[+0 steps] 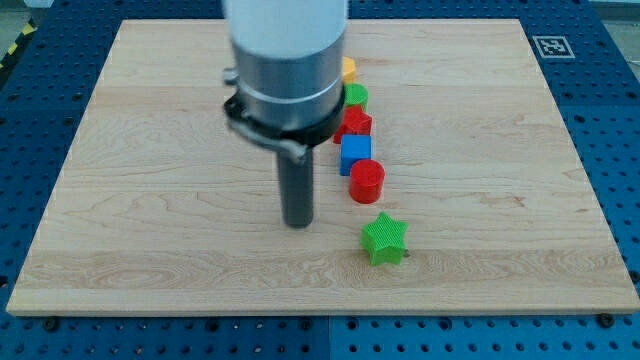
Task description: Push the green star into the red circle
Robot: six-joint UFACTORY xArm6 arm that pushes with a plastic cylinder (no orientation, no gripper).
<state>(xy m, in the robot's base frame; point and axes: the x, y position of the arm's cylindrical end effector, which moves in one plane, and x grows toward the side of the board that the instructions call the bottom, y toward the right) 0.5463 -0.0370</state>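
The green star [385, 239] lies flat on the board [140, 200], toward the view's bottom and a little right of centre. It stands clear of everything else, with bare wood on every side. The red circle [367, 181] sits just above it in the view, slightly to the left, near but not touching.

From the red circle a column of blocks runs toward the view's top: a blue cube [355, 154] touching or all but touching the circle, then a red block [354, 124] of unclear shape, a green block [356, 96], and a yellow block [348, 69] half hidden behind my arm.

I carry no jaws, so there is no opening or grip to report; I end in a plain dark rod. My tip [298, 223] rests on the board to the left of the star, near it but apart, at about the level of the gap between circle and star. It touches no block.

A marker tag [551, 46] sits at the board's top right corner.
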